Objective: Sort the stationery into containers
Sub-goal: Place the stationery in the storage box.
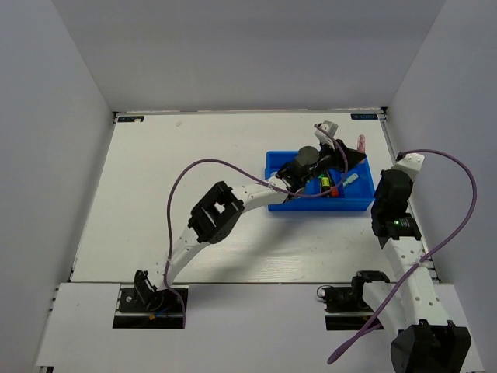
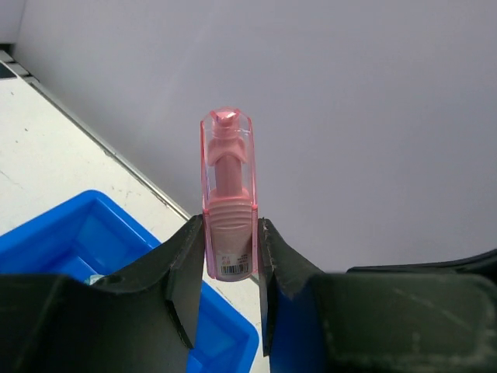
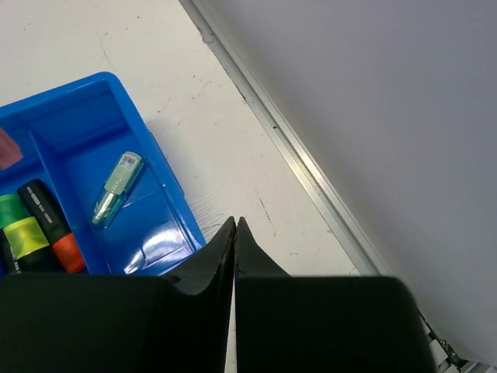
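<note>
The left gripper (image 2: pixel 231 227) is clamping a short pink highlighter with a clear cap (image 2: pixel 227 183), its two black fingers (image 2: pixel 186 264) pressing on either side of the ribbed lower barrel. The capped end is sticking out past the fingertips toward the pale grey wall. In the overhead view the left arm is stretching across the white table (image 1: pixel 178 179) and over the shallow bright-blue plastic tray with several compartments (image 1: pixel 273 165). The tray is lying at about 2 o'clock from the table's centre. The pink highlighter (image 1: pixel 361 144) is showing at about 1 o'clock from the tray's middle, just past its far right corner, so it is not lying in any compartment. How high it is hanging cannot be told.

The right gripper (image 3: pixel 234 233) is sitting with its jaws pressed together and nothing between them. It is pointing at bare table just beside the tray's right wall (image 3: pixel 167 194), at roughly 3 o'clock from the tray.

Inside the tray, a pale green translucent highlighter (image 3: pixel 116 188) is lying diagonally in the right-hand compartment. In the compartment at its 9 o'clock side, black-bodied highlighters are lying side by side, one with an orange end (image 3: pixel 51 227) and one with yellow and green (image 3: pixel 22 233). They also show from above as small bright spots (image 1: pixel 327 186) under the left arm.
</note>
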`<move>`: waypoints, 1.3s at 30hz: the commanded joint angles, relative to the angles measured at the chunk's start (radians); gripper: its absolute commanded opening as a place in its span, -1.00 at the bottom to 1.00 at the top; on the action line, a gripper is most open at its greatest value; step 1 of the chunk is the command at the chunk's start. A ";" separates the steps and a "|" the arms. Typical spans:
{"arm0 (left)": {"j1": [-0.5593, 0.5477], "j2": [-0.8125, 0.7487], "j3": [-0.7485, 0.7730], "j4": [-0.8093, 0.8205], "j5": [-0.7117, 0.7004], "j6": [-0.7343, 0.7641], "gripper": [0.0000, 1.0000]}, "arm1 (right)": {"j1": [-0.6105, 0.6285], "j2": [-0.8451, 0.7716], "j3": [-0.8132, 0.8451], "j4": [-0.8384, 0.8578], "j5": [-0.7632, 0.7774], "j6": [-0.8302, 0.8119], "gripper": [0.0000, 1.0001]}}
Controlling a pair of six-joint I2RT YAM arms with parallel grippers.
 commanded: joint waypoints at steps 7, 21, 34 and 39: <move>0.000 0.145 0.213 -0.158 -0.045 -0.108 -0.93 | -0.001 -0.026 -0.005 0.059 0.049 0.034 -1.00; 0.002 0.145 0.184 -0.244 -0.046 -0.108 0.40 | -0.036 -0.027 -0.006 0.054 0.039 0.041 -1.00; 0.002 -0.104 0.027 -0.145 0.026 0.016 -1.00 | -0.059 -0.032 -0.003 0.033 -0.015 0.038 -1.00; 0.005 -0.452 -0.310 -0.216 -0.078 0.224 -0.59 | -0.065 -0.034 0.012 -0.012 -0.136 -0.017 -0.97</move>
